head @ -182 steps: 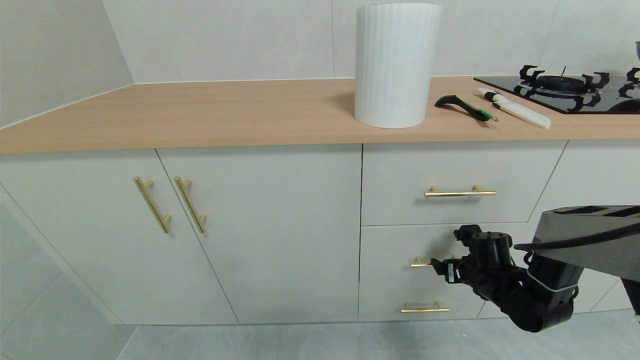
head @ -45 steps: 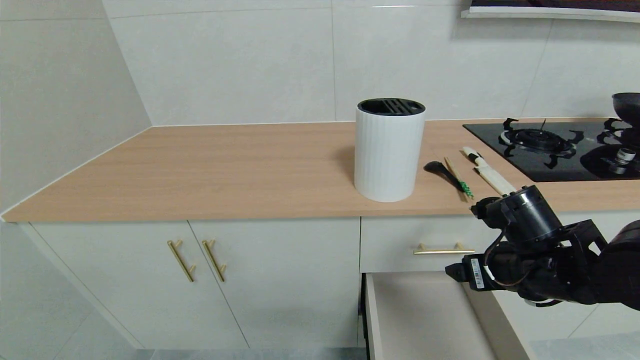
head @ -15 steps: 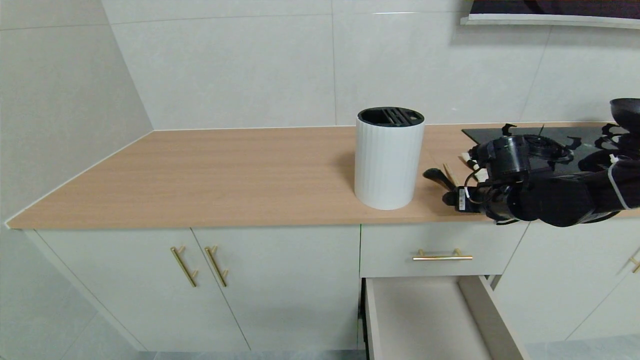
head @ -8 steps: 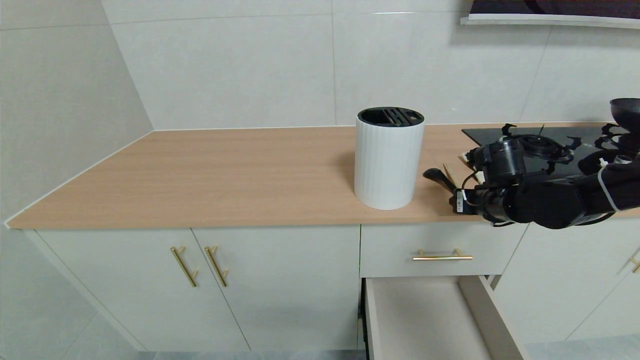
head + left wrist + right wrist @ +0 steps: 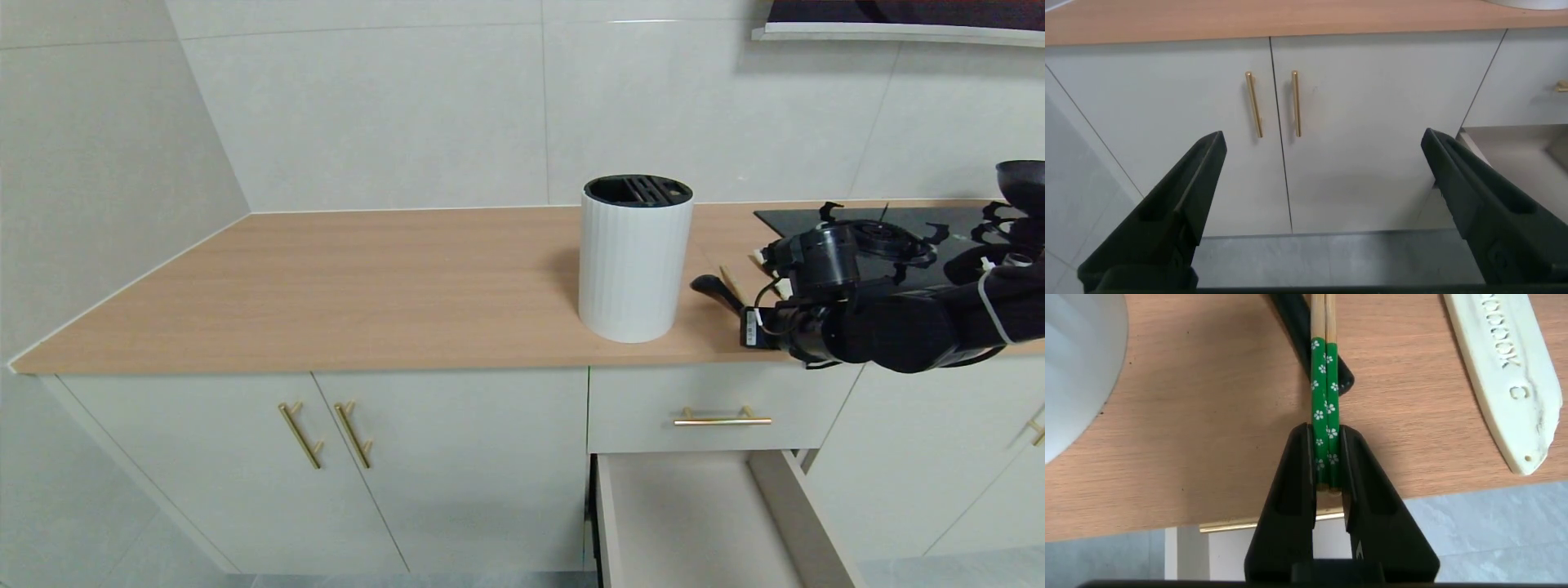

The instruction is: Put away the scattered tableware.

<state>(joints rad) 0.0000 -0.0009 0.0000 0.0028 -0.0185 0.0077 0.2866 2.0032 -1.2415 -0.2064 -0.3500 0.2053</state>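
Observation:
A pair of wooden chopsticks (image 5: pixel 1321 384) with green flowered ends lies on the countertop, crossing the handle of a black spoon (image 5: pixel 1290 322). My right gripper (image 5: pixel 1323 441) is shut on the chopsticks' green ends near the counter's front edge. In the head view the right gripper (image 5: pixel 749 325) sits just right of the white ribbed utensil holder (image 5: pixel 635 261), with the spoon (image 5: pixel 709 286) and chopsticks (image 5: pixel 727 282) beside it. A white sheathed knife (image 5: pixel 1503 376) lies further right. My left gripper (image 5: pixel 1323 147) hangs open in front of the lower cabinet doors.
A drawer (image 5: pixel 694 514) stands pulled out below the counter under my right arm. A black gas hob (image 5: pixel 890 229) occupies the counter's right end. The cabinet doors (image 5: pixel 1274 106) have gold handles. The wooden counter (image 5: pixel 367 278) stretches left of the holder.
The camera rose and the drawer came open. My right gripper went from the drawer up to the counter, then in the last second shifted slightly right at the chopsticks.

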